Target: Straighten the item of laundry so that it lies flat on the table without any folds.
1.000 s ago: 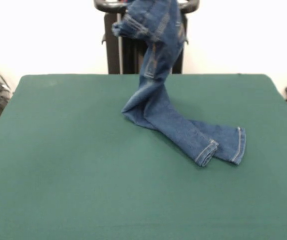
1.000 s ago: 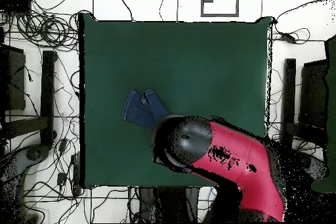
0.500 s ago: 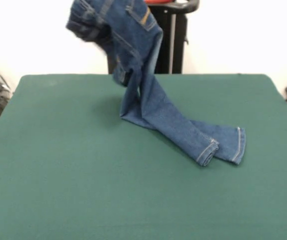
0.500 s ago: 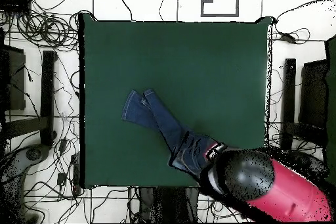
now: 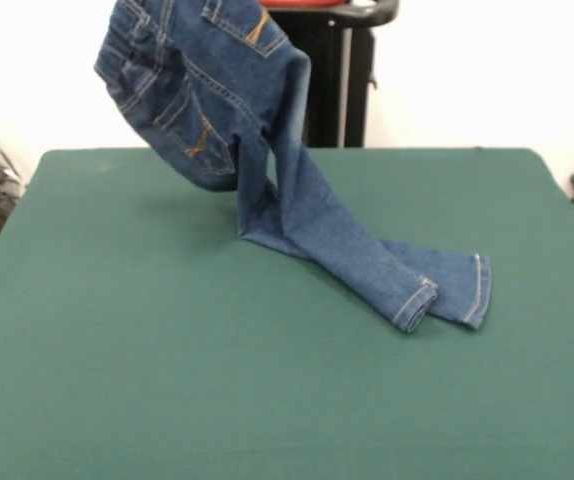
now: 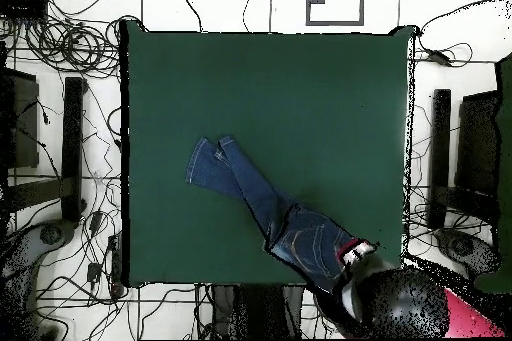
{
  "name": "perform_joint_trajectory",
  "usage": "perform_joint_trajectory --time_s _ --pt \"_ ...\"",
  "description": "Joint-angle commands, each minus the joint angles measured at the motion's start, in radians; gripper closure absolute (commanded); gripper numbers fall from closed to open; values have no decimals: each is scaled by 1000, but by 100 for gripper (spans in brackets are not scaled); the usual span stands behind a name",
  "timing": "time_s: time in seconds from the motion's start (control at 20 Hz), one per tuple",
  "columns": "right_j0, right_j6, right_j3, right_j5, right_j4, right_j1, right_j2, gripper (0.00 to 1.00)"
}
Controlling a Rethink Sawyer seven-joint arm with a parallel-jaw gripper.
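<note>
1. The jeans (image 5: 277, 190) are seen partly lifted: the waist end is held up in the air, above the table (image 5: 117, 380).
2. The waist is raised over the table's edge nearest the pedestal (image 5: 337, 90), with back pockets and orange-tan stitching facing the front camera.
3. Both legs are draped down from the waist onto the table; the two hems are lying side by side, touching, well in from every table edge.
4. The legs are overlapped along most of their length; a fold is seen where they meet the table.
5. In the overhead view the arm (image 6: 410, 307) is seen at the waist end of the jeans (image 6: 270, 202).
6. The gripper is seen in the overhead view, closed on the denim at the waist.
</note>
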Motion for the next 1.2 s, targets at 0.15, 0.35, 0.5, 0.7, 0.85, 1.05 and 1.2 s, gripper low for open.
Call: perform_joint_trajectory --time_s 0.15,0.35,0.5,0.7,0.85,1.05,1.2 --pt "-40 -269 206 -166 -26 -28 205 100" --pt "-113 -306 238 -260 -34 -20 261 100" --pt "-191 -345 255 -311 -39 -11 320 100" --pt "-316 -398 285 -385 -61 4 420 100" --pt "-383 -397 300 -410 -85 6 481 100" --pt "-439 -353 309 -413 -128 -1 541 100" --pt "-463 -324 308 -412 -158 -7 571 100"
